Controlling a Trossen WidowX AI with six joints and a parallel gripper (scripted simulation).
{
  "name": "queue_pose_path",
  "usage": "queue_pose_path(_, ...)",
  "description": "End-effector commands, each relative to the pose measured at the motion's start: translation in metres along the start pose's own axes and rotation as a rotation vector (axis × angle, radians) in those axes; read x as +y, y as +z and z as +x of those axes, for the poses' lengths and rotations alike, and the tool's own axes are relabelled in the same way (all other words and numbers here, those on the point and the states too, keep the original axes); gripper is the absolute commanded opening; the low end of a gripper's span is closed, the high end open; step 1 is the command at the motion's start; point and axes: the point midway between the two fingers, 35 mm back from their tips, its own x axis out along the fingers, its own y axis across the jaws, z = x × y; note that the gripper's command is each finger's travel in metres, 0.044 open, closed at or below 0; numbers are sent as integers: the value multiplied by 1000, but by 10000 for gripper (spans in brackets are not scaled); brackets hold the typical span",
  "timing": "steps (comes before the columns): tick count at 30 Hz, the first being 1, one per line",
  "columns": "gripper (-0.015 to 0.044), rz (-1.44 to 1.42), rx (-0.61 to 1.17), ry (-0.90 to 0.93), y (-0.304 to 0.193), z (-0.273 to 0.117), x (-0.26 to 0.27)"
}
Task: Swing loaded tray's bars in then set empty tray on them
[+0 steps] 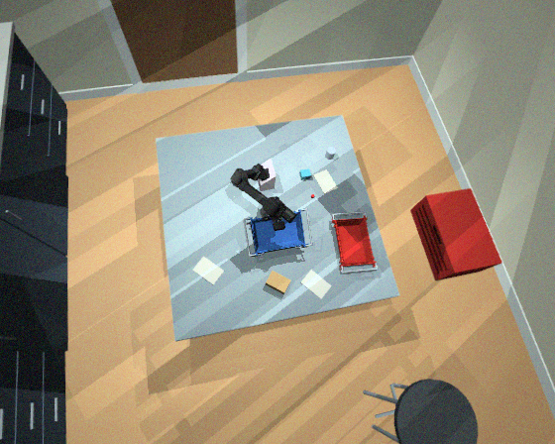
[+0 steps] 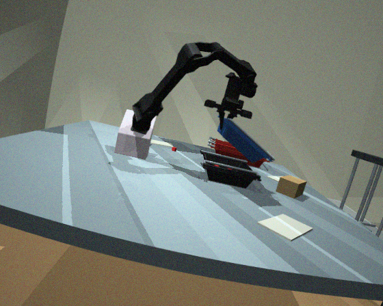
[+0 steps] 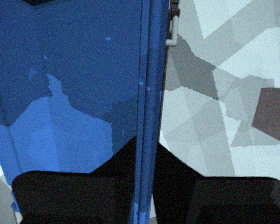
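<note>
My gripper [image 2: 221, 127] [image 3: 142, 141] is shut on the rim of one long wall of the blue empty tray [image 1: 279, 242] [image 2: 245, 140] [image 3: 66, 145]. The tray hangs in the air, steeply tilted in the exterior view, its held side high and its far side low. Its own wire bars show at its ends in the top view. The black loaded tray [image 2: 228, 175] stands on the table, with bits of red blocks showing inside. A grey bar seems to lie across its top; the exact seat of both bars is unclear. The blue tray hides it in the top view.
A red tray [image 1: 355, 243] with its bars out stands to the right. An orange box [image 1: 277, 282] [image 2: 291, 186] and flat cream cards [image 1: 208, 270] [image 1: 316, 283] lie nearby. A cyan block [image 1: 305, 173], a red cube [image 1: 312, 196] [image 2: 174, 149] and a grey cylinder [image 1: 330, 153] stand farther back.
</note>
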Motion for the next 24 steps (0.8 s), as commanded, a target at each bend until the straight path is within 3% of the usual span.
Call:
queue_pose_path(1, 0, -3, 5, 29, -3, -7, 3)
queue_pose_path(24, 0, -3, 5, 29, -3, 24, 3)
